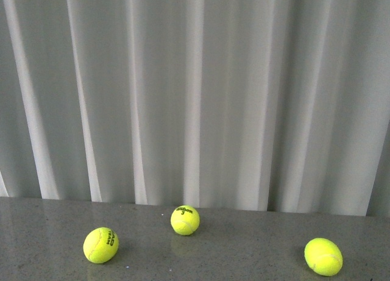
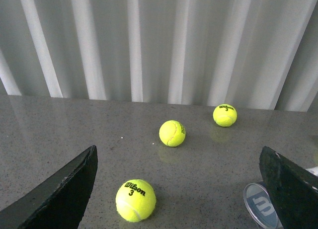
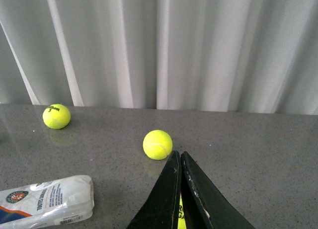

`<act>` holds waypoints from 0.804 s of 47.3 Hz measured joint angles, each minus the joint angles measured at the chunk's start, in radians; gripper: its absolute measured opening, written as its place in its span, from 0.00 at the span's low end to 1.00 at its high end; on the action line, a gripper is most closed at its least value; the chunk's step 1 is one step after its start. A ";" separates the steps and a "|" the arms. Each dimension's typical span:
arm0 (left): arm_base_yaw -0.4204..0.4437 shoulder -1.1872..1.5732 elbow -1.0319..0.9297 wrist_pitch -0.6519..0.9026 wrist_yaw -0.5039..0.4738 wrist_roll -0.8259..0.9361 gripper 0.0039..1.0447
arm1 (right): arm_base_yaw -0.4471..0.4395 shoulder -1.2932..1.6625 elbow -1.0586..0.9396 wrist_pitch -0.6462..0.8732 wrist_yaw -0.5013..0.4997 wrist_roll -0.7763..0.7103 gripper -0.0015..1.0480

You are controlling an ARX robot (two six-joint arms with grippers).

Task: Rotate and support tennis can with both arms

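Note:
The tennis can lies on its side on the grey table. In the right wrist view its clear body with a white and blue label (image 3: 47, 201) shows apart from my right gripper (image 3: 178, 154). That gripper is shut with nothing between its tips. In the left wrist view the can's round end with a white "W" (image 2: 261, 205) shows, partly hidden behind one finger (image 2: 290, 189). My left gripper (image 2: 178, 154) is open wide and empty, low over the table. Neither the can nor the arms show in the front view.
Three yellow-green tennis balls lie on the table in the front view (image 1: 101, 245) (image 1: 184, 220) (image 1: 323, 256). One Wilson ball (image 2: 135, 200) lies between the left fingers. A ball (image 3: 157, 144) lies just beyond the right tips. A grey curtain (image 1: 195, 92) hangs behind the table.

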 joint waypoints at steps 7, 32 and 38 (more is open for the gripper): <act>0.000 0.000 0.000 0.000 0.000 0.000 0.94 | 0.000 -0.082 -0.002 -0.073 0.000 0.000 0.03; 0.000 0.000 0.000 0.000 0.000 0.000 0.94 | 0.000 -0.322 -0.002 -0.301 -0.001 0.000 0.03; 0.000 0.000 0.000 0.000 0.000 0.000 0.94 | 0.000 -0.365 -0.002 -0.343 -0.001 0.000 0.03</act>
